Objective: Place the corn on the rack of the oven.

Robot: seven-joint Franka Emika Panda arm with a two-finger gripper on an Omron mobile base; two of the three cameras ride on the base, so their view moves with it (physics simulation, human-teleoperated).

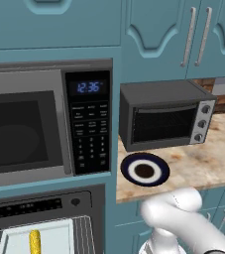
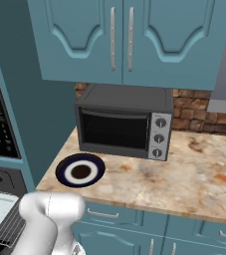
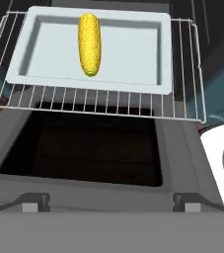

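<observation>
- At the top of the hand view: the corn [image 3: 90, 44] lies crosswise on the pale tray, about at the tray's middle; the tray sits on the rack [image 3: 108, 104], which is pulled out over the open door of the oven [image 3: 84, 158].
- Lower left of the left base view: the corn [image 1: 34, 242] again on the tray, under the black control strip.
- Tool: fingertips not visible, so cannot tell whether wide or narrow; nothing seen held.
- Middle of both base views: a blue-rimmed plate [image 1: 144, 169] on the bench [image 2: 194, 174], just in front of the toaster oven [image 2: 124, 127].
- Left of the left base view: microwave [image 1: 44, 124] above the oven.
</observation>
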